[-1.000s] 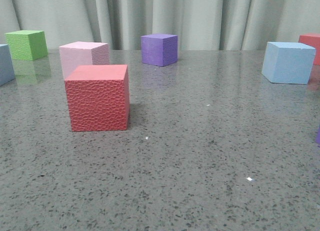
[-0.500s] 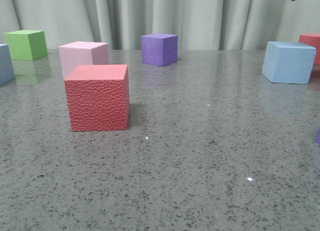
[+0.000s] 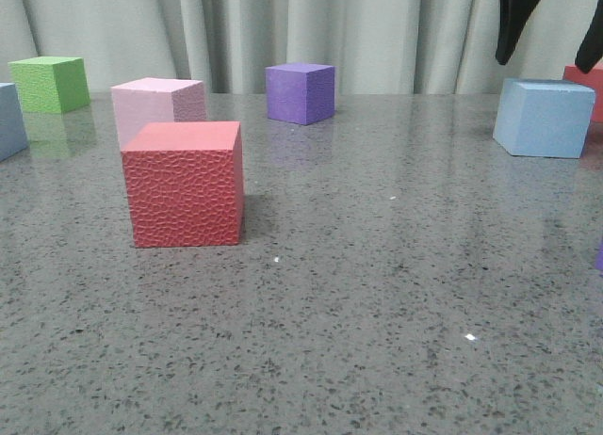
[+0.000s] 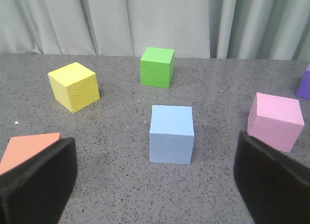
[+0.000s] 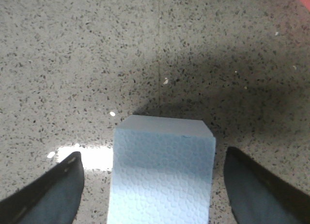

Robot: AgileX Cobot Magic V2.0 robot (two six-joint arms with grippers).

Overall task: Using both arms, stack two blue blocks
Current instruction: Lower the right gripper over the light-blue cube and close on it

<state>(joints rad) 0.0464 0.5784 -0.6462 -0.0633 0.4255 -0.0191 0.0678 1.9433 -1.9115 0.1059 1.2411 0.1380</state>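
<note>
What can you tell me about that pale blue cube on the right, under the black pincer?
The pale blue cube is a matte, foam-like block with a finely pebbled surface. It sits flat on the speckled grey table, a corner turned toward the front camera, just in front of a red cube. The right pincer hangs open above it, one finger to either side, not touching.

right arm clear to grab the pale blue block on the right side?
Probably yes. The right gripper hangs open just above the pale blue block, fingers either side in the right wrist view. The red cube behind sits close, but nothing blocks the descent.
</note>
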